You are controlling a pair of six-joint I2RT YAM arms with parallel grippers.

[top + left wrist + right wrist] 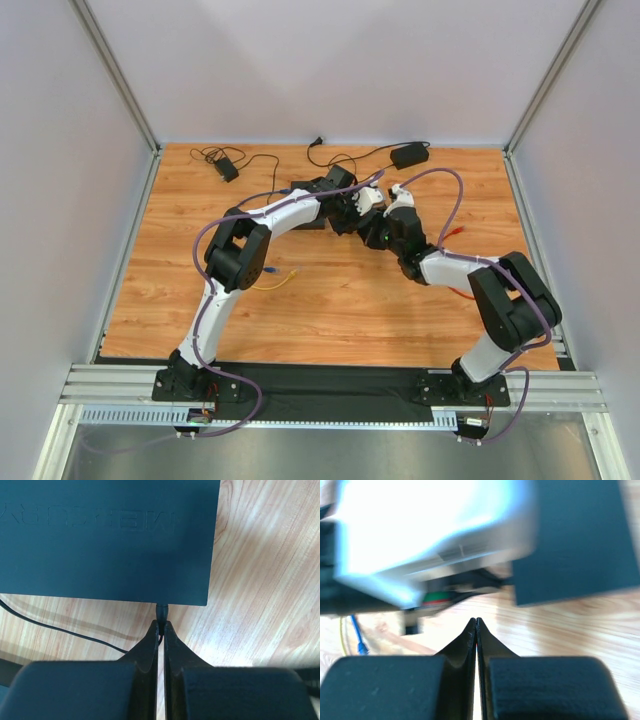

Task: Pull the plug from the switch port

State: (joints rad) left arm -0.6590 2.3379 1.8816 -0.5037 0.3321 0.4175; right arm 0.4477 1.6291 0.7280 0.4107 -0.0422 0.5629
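Note:
The switch point(105, 540) is a flat dark box with raised lettering, lying on the wooden table and filling the upper left of the left wrist view. A small dark plug point(162, 611) sticks out of its near edge, still seated in the port. My left gripper point(162, 625) is shut on the plug right at the box's edge. In the top view the left gripper point(345, 215) sits beside the switch point(303, 188), mostly hidden under the arm. My right gripper point(476, 622) is shut on nothing, hovering over bare wood close to the left wrist, with the switch point(575, 540) at upper right.
Two black power adapters point(409, 154) point(227, 168) with tangled leads lie along the back. A yellow cable point(272, 283) lies near the left arm's elbow and a red cable point(455, 232) on the right. A thin black lead point(60, 627) runs past the switch.

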